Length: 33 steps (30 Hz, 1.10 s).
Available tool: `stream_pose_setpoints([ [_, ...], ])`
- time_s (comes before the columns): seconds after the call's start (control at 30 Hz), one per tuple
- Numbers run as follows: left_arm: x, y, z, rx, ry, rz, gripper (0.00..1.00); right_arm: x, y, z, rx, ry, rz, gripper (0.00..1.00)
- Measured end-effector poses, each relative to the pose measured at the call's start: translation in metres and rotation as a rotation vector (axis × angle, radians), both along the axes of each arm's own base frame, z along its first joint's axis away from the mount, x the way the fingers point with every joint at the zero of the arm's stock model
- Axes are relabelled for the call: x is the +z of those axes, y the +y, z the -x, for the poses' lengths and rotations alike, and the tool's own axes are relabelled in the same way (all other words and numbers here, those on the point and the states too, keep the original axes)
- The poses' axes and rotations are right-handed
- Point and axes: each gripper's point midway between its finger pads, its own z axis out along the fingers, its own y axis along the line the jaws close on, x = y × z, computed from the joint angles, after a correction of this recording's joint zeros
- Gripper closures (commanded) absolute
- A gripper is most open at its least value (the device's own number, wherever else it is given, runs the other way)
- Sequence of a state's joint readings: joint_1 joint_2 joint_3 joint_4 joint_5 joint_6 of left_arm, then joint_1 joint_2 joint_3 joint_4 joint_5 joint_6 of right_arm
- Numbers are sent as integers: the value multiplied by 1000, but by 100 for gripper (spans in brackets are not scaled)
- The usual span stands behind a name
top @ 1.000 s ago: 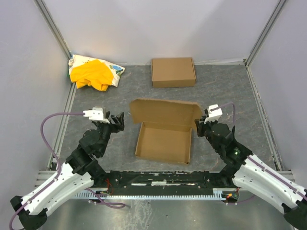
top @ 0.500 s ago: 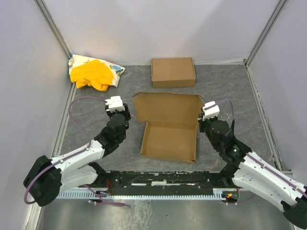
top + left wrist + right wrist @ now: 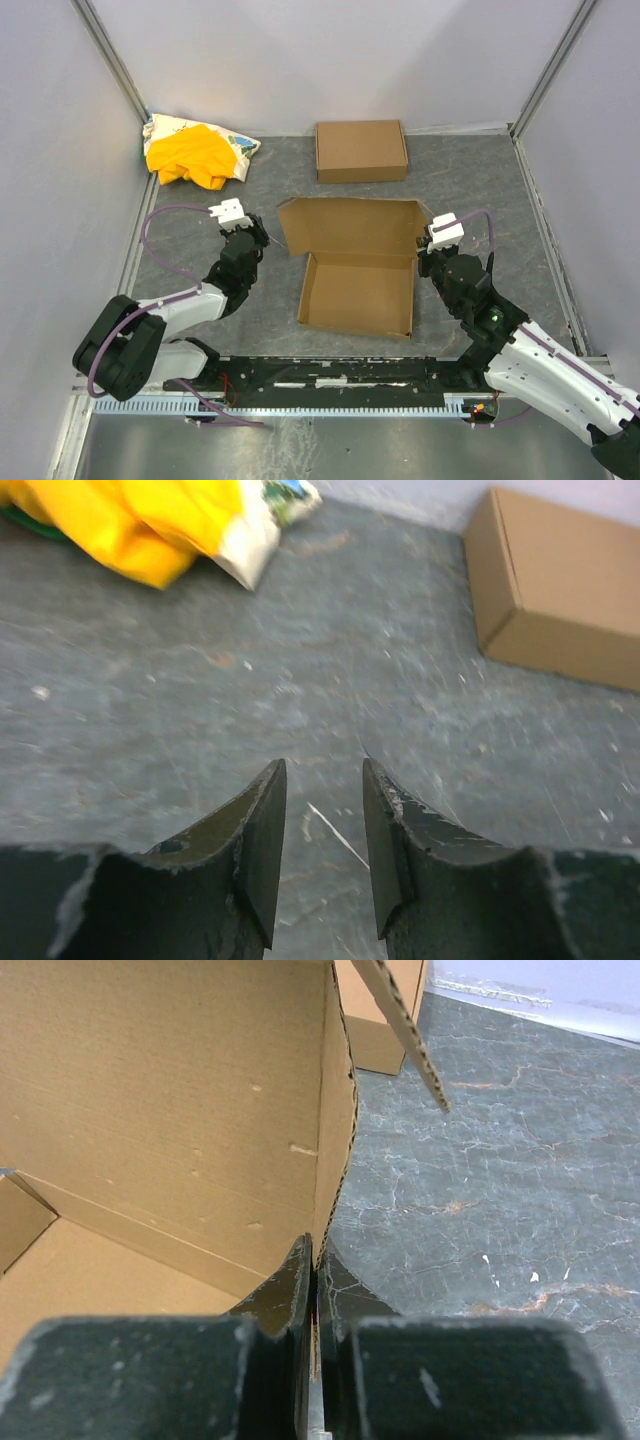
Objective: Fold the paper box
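Top view: the paper box is lying at the middle of the table, between my two arms. I am judging the fold to be past its midpoint. The base is already showing as a shallow tray with its walls standing. The lid is open, rising from the far edge of the tray and leaning back. What is left, as I am reading it, is bringing the lid down over the tray and tucking its flaps in.

Right wrist view: my right gripper is pinching the paper box at the right side flap of the raised lid, near the corner where the lid begins. The fingers are pressing almost together on the thin corrugated edge. The lid's inner face is filling the left of this view, plain brown and marked only by small dents. One small side flap is sticking out loose at the top.

Left wrist view: my left gripper is hanging over bare table to the left of the paper box, apart from it. Its fingers are standing with a clear gap between them and nothing in that gap.

Background: a second cardboard box, closed and flat, is sitting against the far wall, well apart from the paper box. A yellow cloth bundle is lying in the far left corner. I am touching neither.
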State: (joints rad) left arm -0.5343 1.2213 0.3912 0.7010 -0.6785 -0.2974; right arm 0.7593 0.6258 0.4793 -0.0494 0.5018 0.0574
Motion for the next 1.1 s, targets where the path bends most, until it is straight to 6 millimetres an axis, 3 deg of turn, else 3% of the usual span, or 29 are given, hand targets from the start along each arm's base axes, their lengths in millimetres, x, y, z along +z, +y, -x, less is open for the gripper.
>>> stream_pose_setpoints([
  [0.07,-17,-14,0,-65,32,33,57,-1,0,1,1,4,-1,93],
  [0.13,-21,-27,2,-127,38,81,57,-1,0,2,7,7,-8,92],
  [0.43,10,-72,7,-335,-55,201,57,-8,11,10,64,50,-55,89],
  [0.67,-4,-97,12,-440,-48,219,59,-21,16,14,93,83,-68,90],
  [0.93,-16,-97,46,-489,-56,244,62,-40,21,12,105,91,-73,89],
  [1.03,-13,-95,49,-491,-73,251,62,-41,27,9,116,80,-97,82],
  [1.1,-12,-94,50,-489,-81,254,63,-42,33,9,134,83,-108,72],
])
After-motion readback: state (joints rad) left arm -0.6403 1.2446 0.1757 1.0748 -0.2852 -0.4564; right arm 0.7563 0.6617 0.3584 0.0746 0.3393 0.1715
